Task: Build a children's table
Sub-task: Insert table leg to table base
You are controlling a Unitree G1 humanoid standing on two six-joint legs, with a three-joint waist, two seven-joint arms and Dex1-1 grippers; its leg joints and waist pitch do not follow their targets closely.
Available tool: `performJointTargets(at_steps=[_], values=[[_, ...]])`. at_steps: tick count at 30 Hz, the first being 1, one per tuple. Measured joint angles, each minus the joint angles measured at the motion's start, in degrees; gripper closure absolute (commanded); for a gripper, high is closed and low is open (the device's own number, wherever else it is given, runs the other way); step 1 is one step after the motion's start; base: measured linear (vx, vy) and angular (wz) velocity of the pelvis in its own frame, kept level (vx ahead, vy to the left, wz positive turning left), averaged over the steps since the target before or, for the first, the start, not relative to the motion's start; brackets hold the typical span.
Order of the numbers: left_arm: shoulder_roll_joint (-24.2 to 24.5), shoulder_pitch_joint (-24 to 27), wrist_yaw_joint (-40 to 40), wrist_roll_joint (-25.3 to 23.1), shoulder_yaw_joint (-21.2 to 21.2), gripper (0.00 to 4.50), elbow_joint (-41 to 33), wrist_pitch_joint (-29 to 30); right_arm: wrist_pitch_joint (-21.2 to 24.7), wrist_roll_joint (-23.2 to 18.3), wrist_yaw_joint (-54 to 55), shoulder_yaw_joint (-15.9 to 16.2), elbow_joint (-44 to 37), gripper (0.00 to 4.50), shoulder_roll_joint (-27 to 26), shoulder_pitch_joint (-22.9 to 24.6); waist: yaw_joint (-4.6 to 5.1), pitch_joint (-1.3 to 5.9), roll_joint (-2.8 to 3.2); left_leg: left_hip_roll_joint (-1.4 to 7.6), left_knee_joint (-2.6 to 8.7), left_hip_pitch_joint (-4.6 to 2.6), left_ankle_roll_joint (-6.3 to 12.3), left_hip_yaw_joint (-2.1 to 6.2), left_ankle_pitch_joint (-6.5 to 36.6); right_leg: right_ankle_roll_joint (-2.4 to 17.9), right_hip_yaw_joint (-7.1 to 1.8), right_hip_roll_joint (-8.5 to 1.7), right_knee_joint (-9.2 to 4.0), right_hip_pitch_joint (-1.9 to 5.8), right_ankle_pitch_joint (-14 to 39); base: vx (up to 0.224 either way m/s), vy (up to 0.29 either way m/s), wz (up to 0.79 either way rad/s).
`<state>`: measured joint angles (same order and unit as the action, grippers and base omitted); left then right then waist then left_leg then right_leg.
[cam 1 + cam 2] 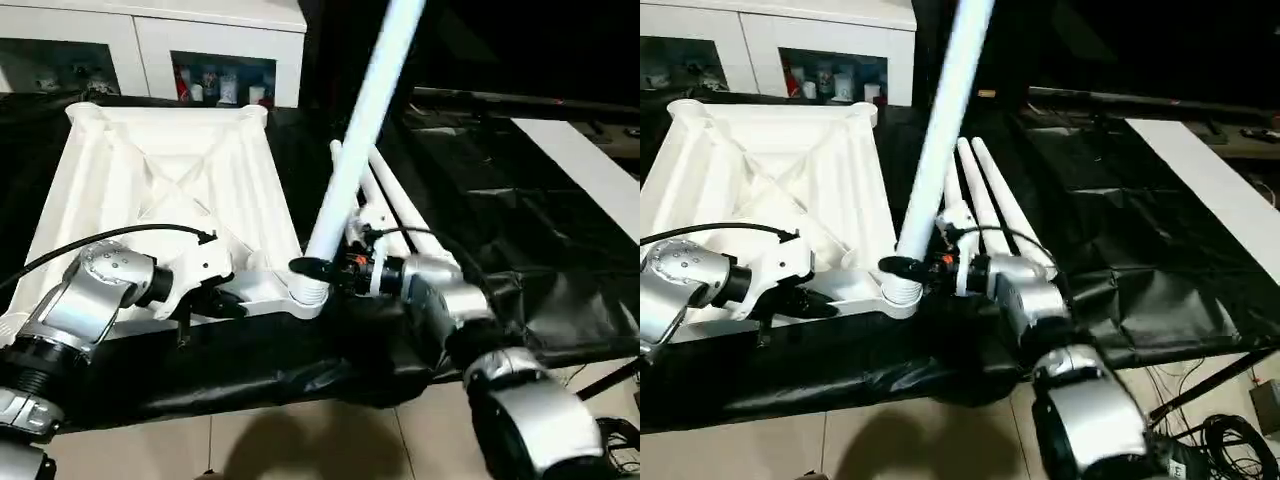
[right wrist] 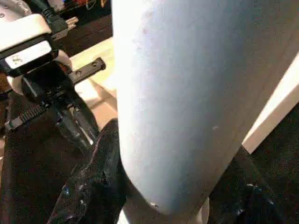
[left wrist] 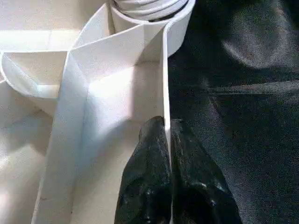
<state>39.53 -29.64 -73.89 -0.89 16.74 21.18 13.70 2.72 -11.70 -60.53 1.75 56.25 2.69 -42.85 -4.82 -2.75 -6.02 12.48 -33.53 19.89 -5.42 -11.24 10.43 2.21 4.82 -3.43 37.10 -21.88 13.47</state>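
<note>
Children's table lies upside down on black cloth, left claw pinched shut on its thin rim, right claw closed around a leg entering the corner socket; stiff, light, probably slippery plastic, best gripped low.

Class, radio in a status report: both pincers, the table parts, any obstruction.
Left pincer shut on tabletop rim. Right pincer clamped on raised leg, its base in the near corner socket. Spare legs lying beside, clear of work.
</note>
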Motion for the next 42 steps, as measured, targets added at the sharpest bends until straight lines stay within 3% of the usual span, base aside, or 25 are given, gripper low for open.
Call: performJointTargets(at_steps=[10, 19, 23, 27, 35, 42], values=[[-0.69, -1.05, -0.01, -0.13, 0.5, 4.5, 1.75, -0.4, -0.91, -2.4, 5.95, -2.06, -6.12, 2.63, -2.6, 6.11, -0.05, -0.12, 0.24, -0.01, -0.04, -0.05, -0.03, 0.0, -0.02, 0.02, -0.07, 0.0, -0.02, 0.03, -0.08, 0.0, 0.0, 0.0], [-1.7, -1.61, -0.11, -0.1, 0.55, 4.5, 2.14, -0.37, -0.1, -4.73, 8.44, -3.63, -10.78, 2.63, -3.58, 9.92, -0.32, -0.63, 1.0, -0.07, 0.02, 0.05, -0.03, -0.01, -0.01, -0.01, -0.2, 0.01, -0.15, 0.02, -0.06, 0.0, 0.0, 0.0], [-2.11, -2.05, -0.4, -0.03, 1.1, 4.5, 2.35, -0.88, -2.8, -3.86, 7.09, -1.41, -15.29, 2.63, -1.92, 12.86, -0.43, -0.92, 1.43, -0.39, 0.2, 0.08, -0.03, -0.05, -0.01, -0.14, -0.72, 0.01, -0.21, 0.0, 0.02, 0.0, 0.0, 0.0], [-2.25, -2.1, -0.84, 0.14, 1.14, 4.5, 2.34, -1.14, -4.35, -3.51, 6.12, -1.18, -17.87, 2.63, -1.26, 15.44, -0.37, -1.01, 1.57, -0.62, 0.44, 0.13, 0.0, -0.05, 0.0, -0.2, -1.02, 0.01, -0.45, 0.0, 0.05, 0.0, 0.0, 0.0], [-2.47, -1.87, -1.45, 0.72, 1.15, 4.5, 2.04, -1.44, -3.87, -4.24, 6.31, -0.6, -23.63, 2.63, -0.41, 19.79, -0.54, -1.16, 1.79, -0.66, 0.83, 0.25, 0.02, -0.14, -0.01, -0.21, -1.02, 0.02, -1.0, 0.12, 0.06, 0.0, 0.0, 0.0], [-2.34, -1.88, -1.63, 0.7, 1.12, 4.5, 2.1, -1.68, -3.26, -4.18, 6.23, 0.68, -24.7, 2.63, 0.59, 19.97, -0.47, -1.21, 1.88, -0.66, 0.95, 0.21, 0.02, -0.15, -0.01, -0.27, -1.03, 0.02, -1.06, 0.12, 0.1, 0.0, 0.0, 0.0]])
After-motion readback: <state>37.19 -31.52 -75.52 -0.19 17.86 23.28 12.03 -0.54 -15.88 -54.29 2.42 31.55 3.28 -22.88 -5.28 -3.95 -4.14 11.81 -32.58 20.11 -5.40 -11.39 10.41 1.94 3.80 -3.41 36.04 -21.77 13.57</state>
